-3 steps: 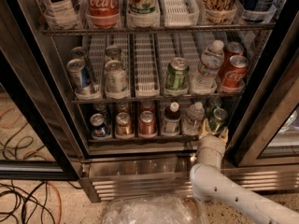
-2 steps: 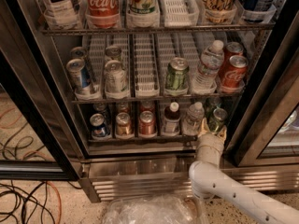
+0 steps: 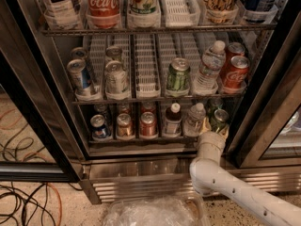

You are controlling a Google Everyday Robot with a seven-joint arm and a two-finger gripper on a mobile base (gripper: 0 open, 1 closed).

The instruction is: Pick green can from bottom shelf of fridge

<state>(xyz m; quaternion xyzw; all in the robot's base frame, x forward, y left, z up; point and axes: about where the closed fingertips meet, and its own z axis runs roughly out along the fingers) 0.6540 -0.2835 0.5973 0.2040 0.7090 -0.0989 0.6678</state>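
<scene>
The fridge (image 3: 141, 181) stands open in front of me, its racks full of drinks. The dark green can (image 3: 219, 119) stands upright at the right end of the bottom shelf (image 3: 141, 141), near the front. My gripper (image 3: 215, 132) is right at the can's lower front, at the shelf edge, on a white arm (image 3: 235, 187) that rises from the lower right. The wrist hides the can's base.
Left of the can on the bottom shelf stand a water bottle (image 3: 194, 120), a dark bottle (image 3: 173, 120), a copper-red can, a gold can and a blue can (image 3: 99, 126). A paler green can (image 3: 178, 75) sits one rack up. The door frame (image 3: 268, 112) stands close on the right. Cables (image 3: 23, 206) and a plastic bag (image 3: 150, 213) lie on the floor.
</scene>
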